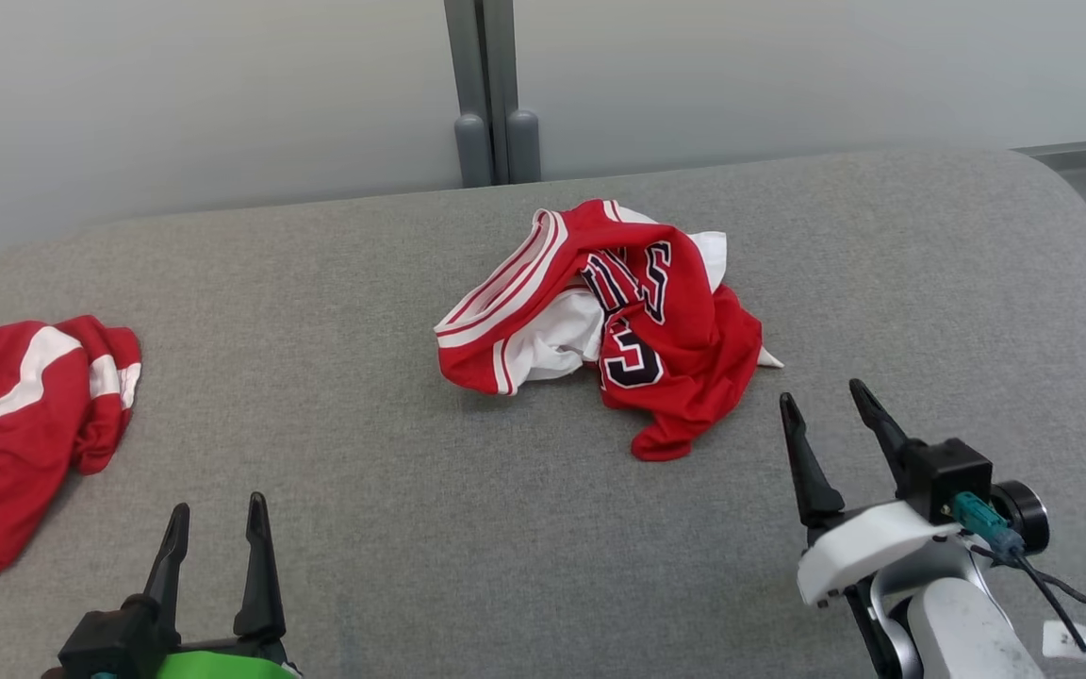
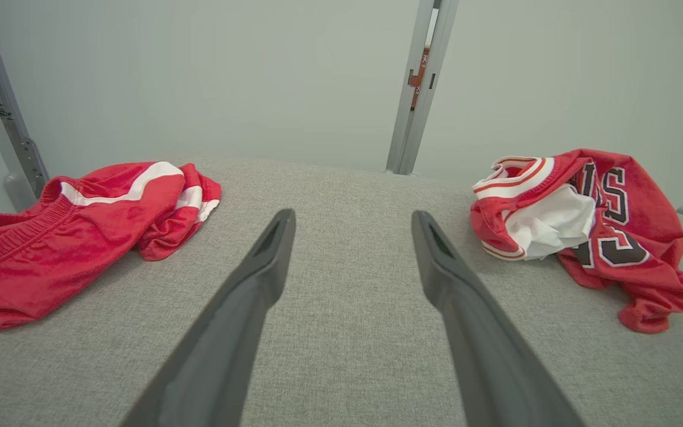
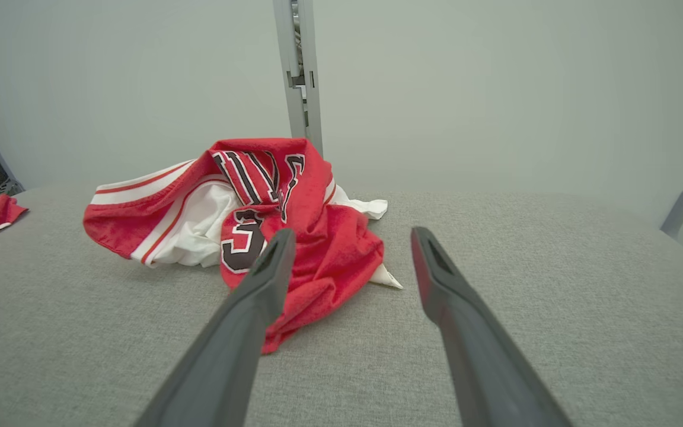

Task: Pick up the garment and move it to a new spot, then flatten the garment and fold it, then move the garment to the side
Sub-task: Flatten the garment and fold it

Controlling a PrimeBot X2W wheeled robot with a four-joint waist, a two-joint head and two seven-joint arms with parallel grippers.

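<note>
A crumpled red and white jersey, the garment (image 1: 637, 321), lies in a heap at the middle of the grey table (image 1: 468, 528); dark numbers show on its red cloth. The left wrist view has the garment (image 2: 590, 231) at its right, and the right wrist view has the garment (image 3: 258, 219) just ahead and left of the fingers. My right gripper (image 1: 826, 401) stands open a little to the right of and nearer than the heap, nothing between its fingers. Near the table's front left, my left gripper (image 1: 218, 514) is open and empty.
A second red piece of clothing with white stripes (image 1: 15, 424) lies bunched at the table's left edge, also seen as red cloth (image 2: 69, 237) in the left wrist view. A pale wall with a grey post (image 1: 486, 94) runs behind the table.
</note>
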